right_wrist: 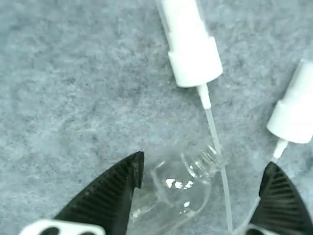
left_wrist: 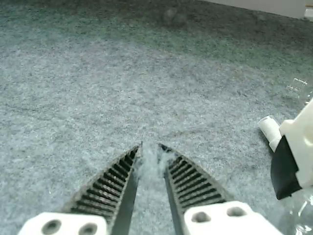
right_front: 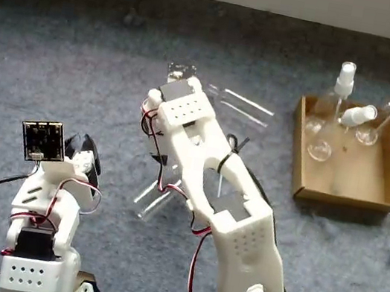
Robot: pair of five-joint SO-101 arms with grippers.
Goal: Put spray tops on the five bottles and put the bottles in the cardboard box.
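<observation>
**Right claw wide open over an uncapped bottle, three already boxed**

Your right claw [right_wrist: 203, 164] is parked out around the middle of the carpet [right_front: 61, 47]. The jaws are spread wide, one on each side of a clear bottle [right_wrist: 176, 188] lying on its side. They're apart from it, not pinching, and the bottle's neck is open with nothing on it.

Two loose tops are lying on the carpet right there too. The first top [right_wrist: 193, 49] has its thin dip tube running right past the bottle's neck. I can't tell if it actually touches. The second top [right_wrist: 293, 112] sits just beside the claw's other finger. From above, both are mostly hidden under the right hand and arm.

The box [right_front: 360, 175] sits by the carpet's right edge. You've got three topped bottles [right_front: 357, 116] inside, bunched at its far end, and at least one of them is leaning.

There's also a spare bottle [right_front: 149, 202] with no top. It's on its side toward the far edge, between the right wrist and the box.

Your left claw [left_wrist: 149, 146] is over by the near-left corner, well apart from everything. Its jaws are all but together, just a sliver between the tips, and nothing's in them.
</observation>
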